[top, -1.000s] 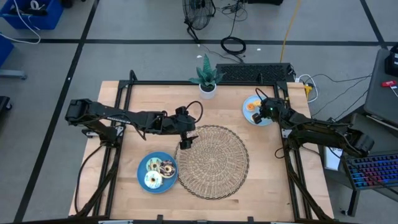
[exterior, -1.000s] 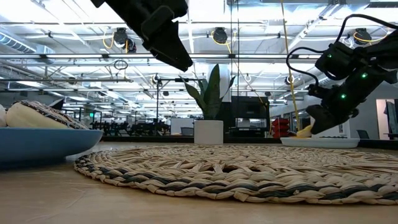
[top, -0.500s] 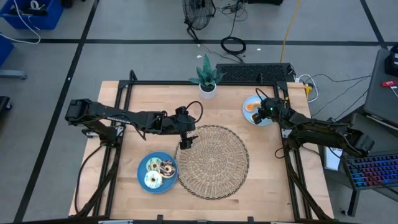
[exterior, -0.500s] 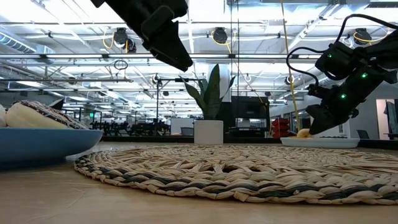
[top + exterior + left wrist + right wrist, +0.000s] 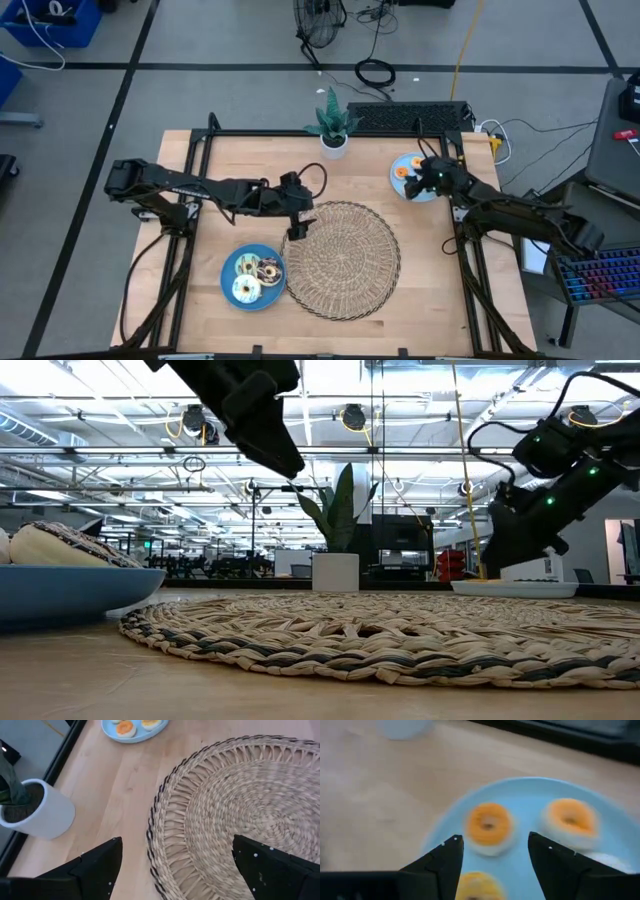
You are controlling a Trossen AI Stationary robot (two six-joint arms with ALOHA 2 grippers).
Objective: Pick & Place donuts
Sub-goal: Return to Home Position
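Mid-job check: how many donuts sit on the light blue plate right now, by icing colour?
Small orange-iced toy ring donuts: 2
Small yellow-iced toy ring donuts: 1
Small white-iced toy ring donuts: 1
Total on the round light blue plate: 4

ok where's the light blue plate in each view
High view: round light blue plate, right of centre.
Low view: plate far right, beyond the round wicker mat.
Left wrist view: plate at top edge.
Right wrist view: plate fills the middle.
Shared landmark: white plant pot, in the first three.
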